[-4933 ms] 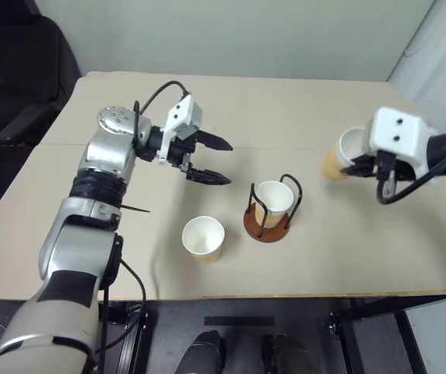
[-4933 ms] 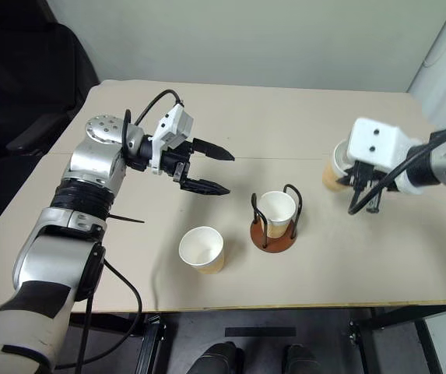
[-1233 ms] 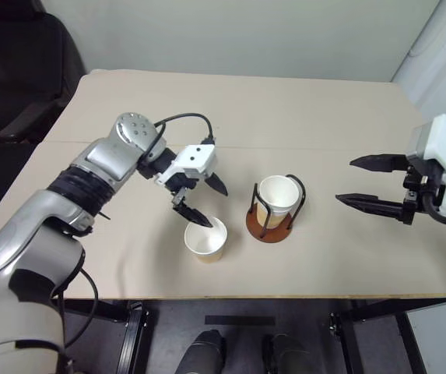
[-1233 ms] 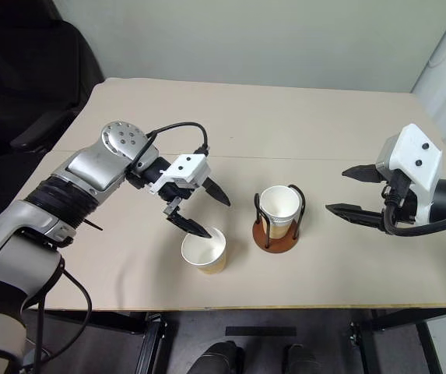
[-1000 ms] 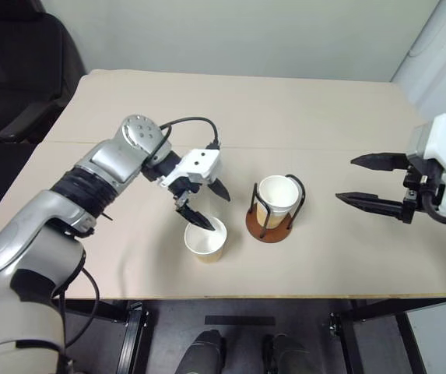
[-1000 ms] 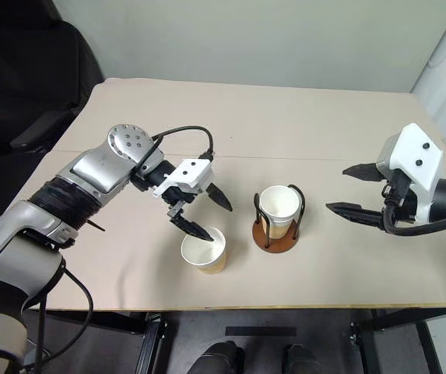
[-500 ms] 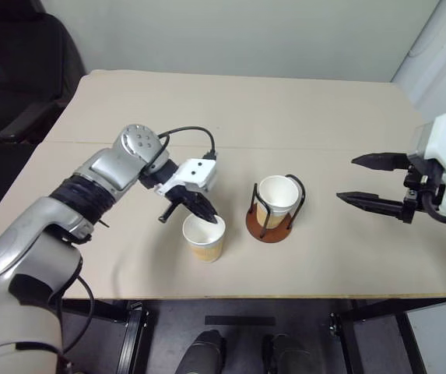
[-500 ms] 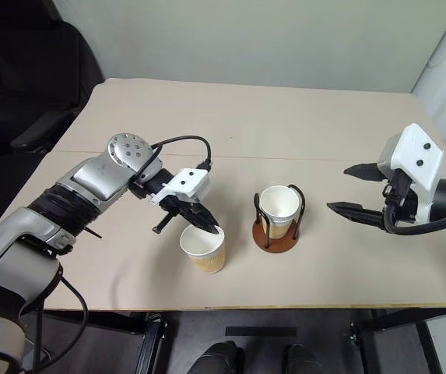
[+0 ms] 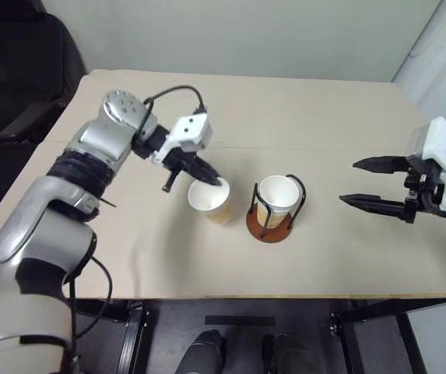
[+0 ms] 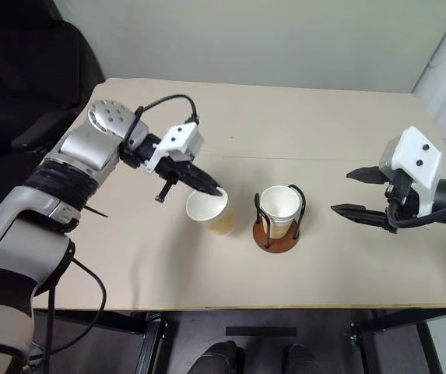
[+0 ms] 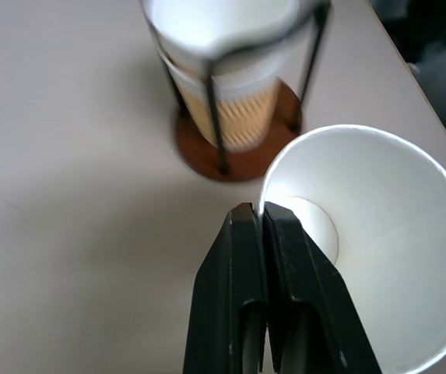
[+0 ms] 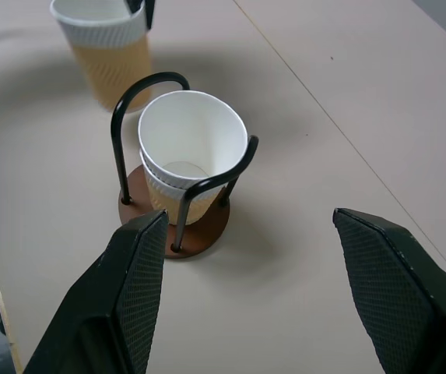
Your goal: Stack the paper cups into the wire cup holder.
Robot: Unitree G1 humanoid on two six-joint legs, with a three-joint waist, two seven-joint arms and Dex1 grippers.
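Two cups (image 12: 191,152) sit nested in the holder (image 9: 273,220) at frame center. The left gripper (image 9: 213,180) pinches the last cup (image 9: 211,200) by its rim, just left of the holder. The right gripper (image 9: 370,184) hangs released at right.

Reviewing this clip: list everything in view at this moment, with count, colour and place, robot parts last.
held paper cup: one, tan ribbed outside, white inside, pinched at its rim, just left of the holder.
stacked paper cups: two, tan and white, nested upright inside the holder.
wire cup holder: one, reddish-brown disc base with black wire loops, near the table's middle.
table: one, beige top.
chair: one, black, beyond the table's left corner.
left gripper: black fingers shut on the held paper cup's rim, one finger inside.
right gripper: black fingers open, holding nothing, over the table's right side.
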